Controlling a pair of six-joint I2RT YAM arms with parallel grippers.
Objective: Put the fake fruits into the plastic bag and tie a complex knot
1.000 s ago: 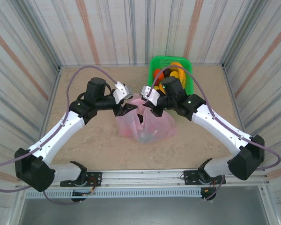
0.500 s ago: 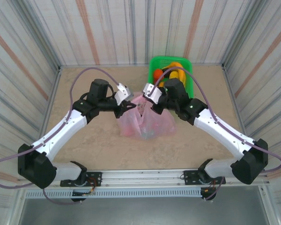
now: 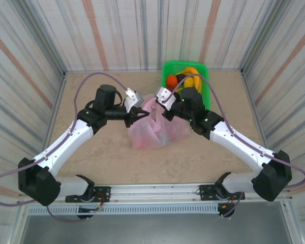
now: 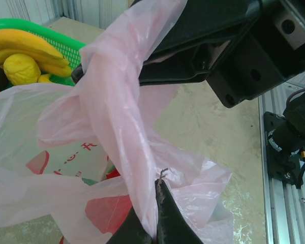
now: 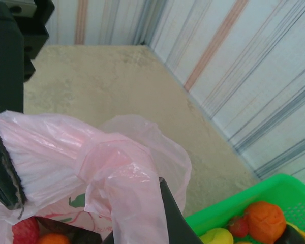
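The pink plastic bag (image 3: 155,131) sits mid-table with fake fruits inside, a red one (image 5: 24,231) and an orange one (image 5: 53,239) showing through the film. My left gripper (image 3: 144,115) (image 4: 157,185) is shut on one pink handle strip (image 4: 117,117). My right gripper (image 3: 160,109) (image 5: 157,183) is shut on the other strip (image 5: 137,213). Between them the two strips wrap round each other in a loose knot (image 5: 109,157) above the bag mouth. In the right wrist view the left gripper's fingers (image 5: 5,152) pinch their strip at the left edge.
A green mesh basket (image 3: 203,91) stands just behind the right gripper at the back of the table, holding bananas (image 4: 33,48), an orange piece (image 5: 264,221) and other fruits. Striped walls close in the table on three sides. The bare tabletop (image 3: 91,152) stretches left and in front of the bag.
The left gripper has shut on its handle strip. The right gripper has shifted a little toward the back, and the bag's top is drawn up tighter between the two grippers.
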